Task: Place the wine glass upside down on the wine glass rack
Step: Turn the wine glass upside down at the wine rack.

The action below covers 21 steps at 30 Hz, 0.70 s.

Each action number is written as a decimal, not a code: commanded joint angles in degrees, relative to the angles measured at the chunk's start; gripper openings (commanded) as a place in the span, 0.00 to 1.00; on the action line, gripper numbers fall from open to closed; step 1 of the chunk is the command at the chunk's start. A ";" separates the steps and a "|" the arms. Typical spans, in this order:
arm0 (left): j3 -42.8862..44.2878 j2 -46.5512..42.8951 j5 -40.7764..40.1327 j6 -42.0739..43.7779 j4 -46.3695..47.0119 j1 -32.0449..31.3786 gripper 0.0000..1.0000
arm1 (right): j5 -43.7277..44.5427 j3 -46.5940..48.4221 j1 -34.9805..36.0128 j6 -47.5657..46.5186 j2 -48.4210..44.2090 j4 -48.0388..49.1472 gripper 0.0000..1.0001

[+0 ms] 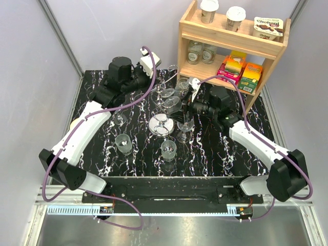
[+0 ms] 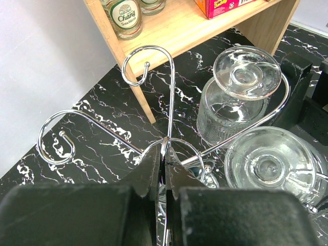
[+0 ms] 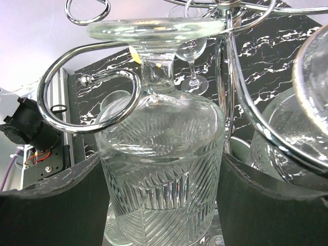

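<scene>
The right hand [image 3: 164, 205] spans the inverted wine glass [image 3: 164, 169] bowl, stem already in a curled arm of the wine glass rack [image 3: 87, 102]; the left hand [image 2: 165, 174] pinches the post (steadying it); next, probably release gently; wooden shelf [image 1: 230, 46] behind.

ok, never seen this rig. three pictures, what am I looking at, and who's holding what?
Two white robot arms are bolted at the near edge of a black marbled table. The overhead picture comes from a fixed camera above and behind them; the other two come from cameras on each wrist. The left tool is shut on the thin post of the shiny silver wire rack, seemingly steadying it. The right tool sits either side of an upside-down ribbed clear wine glass, its stem resting in a curled rack arm. Another inverted glass hangs alongside. More glasses stand on the table, and a wooden shelf at the back holds cups and boxes.
</scene>
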 commanded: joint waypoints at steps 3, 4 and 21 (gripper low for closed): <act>2.34 1.64 -1.12 -0.02 1.17 -0.23 0.00 | -4.71 -1.22 1.93 1.48 -1.60 9.49 0.00; 2.34 1.72 -1.21 -0.03 1.17 -0.32 0.00 | -4.89 -1.66 1.93 1.74 -2.04 9.93 0.00; 1.29 1.64 -1.91 0.41 1.35 -0.49 0.00 | -7.26 -1.13 1.84 7.98 -2.05 15.03 0.00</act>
